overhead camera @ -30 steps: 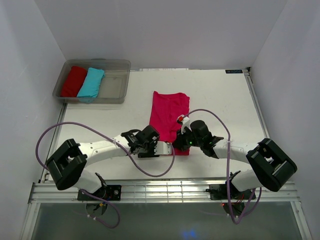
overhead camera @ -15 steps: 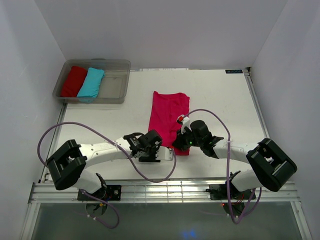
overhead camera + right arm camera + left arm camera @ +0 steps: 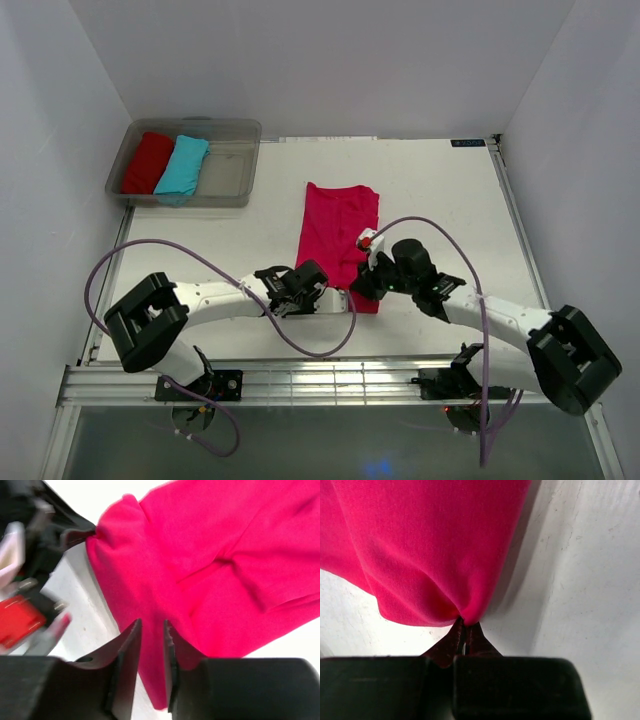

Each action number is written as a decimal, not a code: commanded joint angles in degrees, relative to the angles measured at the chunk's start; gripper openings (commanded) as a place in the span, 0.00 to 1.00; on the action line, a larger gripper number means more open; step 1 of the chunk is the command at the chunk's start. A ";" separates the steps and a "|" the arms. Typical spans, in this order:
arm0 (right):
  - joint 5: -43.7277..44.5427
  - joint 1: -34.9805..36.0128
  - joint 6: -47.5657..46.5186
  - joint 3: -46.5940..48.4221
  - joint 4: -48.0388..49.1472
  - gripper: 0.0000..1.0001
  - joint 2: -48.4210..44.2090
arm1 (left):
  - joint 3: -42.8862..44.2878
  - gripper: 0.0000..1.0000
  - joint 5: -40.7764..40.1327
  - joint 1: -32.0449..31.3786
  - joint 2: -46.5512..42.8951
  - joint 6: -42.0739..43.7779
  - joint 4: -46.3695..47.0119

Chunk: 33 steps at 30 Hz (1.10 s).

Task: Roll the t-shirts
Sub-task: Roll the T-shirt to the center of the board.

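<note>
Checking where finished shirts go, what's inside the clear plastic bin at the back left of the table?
The clear plastic bin holds a red cloth bundle and, touching it, a turquoise cloth bundle. Its right part shows bare floor. Anything beneath the bundles is covered.

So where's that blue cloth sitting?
In the top view, the turquoise bundle lies in the clear bin at the far left, right beside the red bundle.

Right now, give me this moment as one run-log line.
stage: gripping near hem | left gripper: shut on t-shirt corner | right gripper: jaws narrowly apart over the hem | shirt: flat, unrolled
</note>
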 commanded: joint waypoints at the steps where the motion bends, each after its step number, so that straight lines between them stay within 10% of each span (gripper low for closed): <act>1: -1.09 -0.21 -15.33 0.31 -7.07 0.31 -7.67 | 3.49 0.00 2.01 1.02 -1.62 -2.40 -2.55; 11: -1.91 2.68 -44.60 -8.92 -16.50 0.52 -22.20 | 8.24 0.00 10.45 5.07 -0.39 -4.25 -6.52; 25: 12.97 9.63 -47.00 -8.66 -11.58 0.53 -10.77 | 9.30 0.00 12.83 6.83 0.31 -3.99 -7.92; 31: 16.40 9.72 -42.79 -8.31 -7.80 0.46 -7.69 | 10.44 0.00 17.21 8.32 0.40 -4.25 -10.03; 33: 16.32 9.72 -41.82 -6.65 -9.55 0.24 -7.16 | 10.96 0.00 18.45 8.85 0.23 -3.55 -11.00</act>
